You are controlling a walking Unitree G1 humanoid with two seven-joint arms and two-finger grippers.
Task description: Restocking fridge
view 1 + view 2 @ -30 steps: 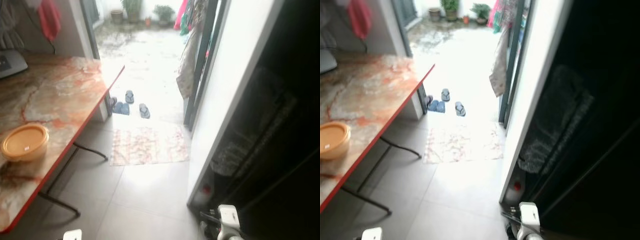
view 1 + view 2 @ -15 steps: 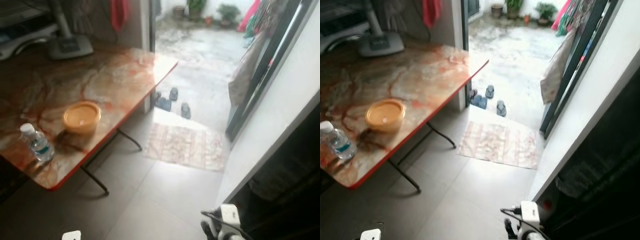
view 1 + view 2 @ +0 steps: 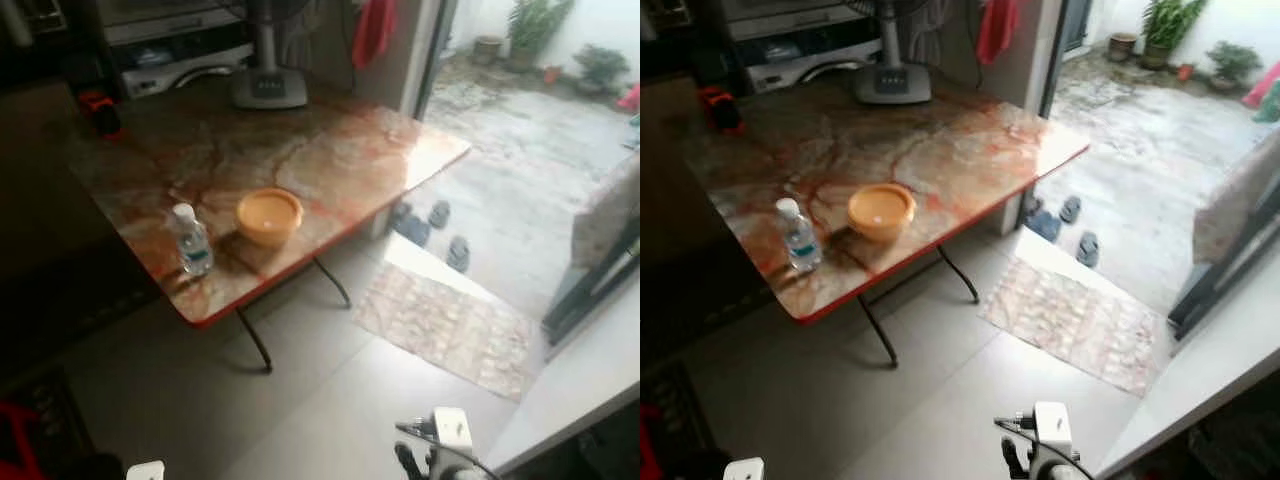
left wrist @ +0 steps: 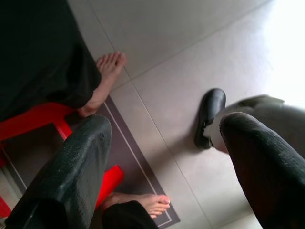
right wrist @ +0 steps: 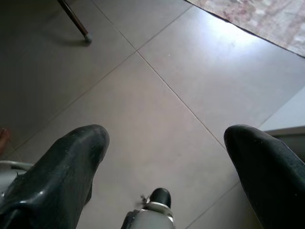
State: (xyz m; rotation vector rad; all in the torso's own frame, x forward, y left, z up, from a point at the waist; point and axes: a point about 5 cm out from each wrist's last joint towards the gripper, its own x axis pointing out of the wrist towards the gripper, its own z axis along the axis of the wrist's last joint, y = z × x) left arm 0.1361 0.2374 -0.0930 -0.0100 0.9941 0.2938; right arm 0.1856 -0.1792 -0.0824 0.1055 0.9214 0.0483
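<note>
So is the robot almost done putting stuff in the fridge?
Not yet. The water bottle and orange bowl sit on the marble table. Both the left gripper and right gripper hang open and empty over the floor. Picking up and stocking remain.

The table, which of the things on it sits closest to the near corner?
The water bottle, clear with a white cap, stands upright nearest that corner of the table. The orange bowl sits beside it, further in; the fan base is at the far edge.

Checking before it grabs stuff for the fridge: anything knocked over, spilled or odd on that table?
Nothing stands out. The water bottle stands upright near the table corner, and the orange lidded container sits level beside it. No spill shows.
</note>
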